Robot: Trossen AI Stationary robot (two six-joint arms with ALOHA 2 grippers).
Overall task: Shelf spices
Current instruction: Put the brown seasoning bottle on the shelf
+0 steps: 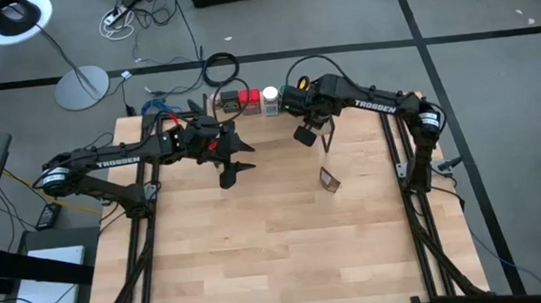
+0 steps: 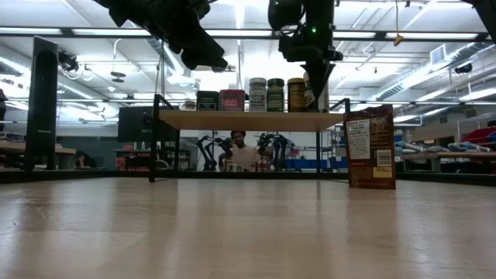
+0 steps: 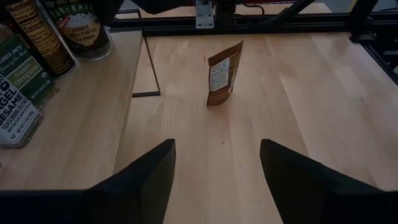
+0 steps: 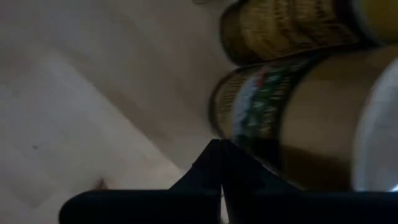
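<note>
Wooden worktop (image 1: 276,237). Shelf (image 2: 248,120) at 12 o'clock edge, at least six spice jars (image 2: 257,94) in row on top. Brown pouch (image 1: 329,179) upright mid-worktop. Left end effector (image 1: 231,164) at 10 o'clock, wide, empty. Right end effector (image 1: 305,135) by shelf's right end, pinched closed, empty.

The shelf (image 2: 256,120) has a pale wooden top on thin black legs. On it stand a dark tin (image 2: 207,101), a red tin (image 2: 232,100), a white-lidded jar (image 2: 257,94), a green jar (image 2: 275,94), a yellow-lidded jar (image 2: 296,94) and at least one more jar. A brown pouch (image 2: 370,147) with a white printed label stands on the light, striped wooden table (image 1: 276,237). Both arms are black.
</note>
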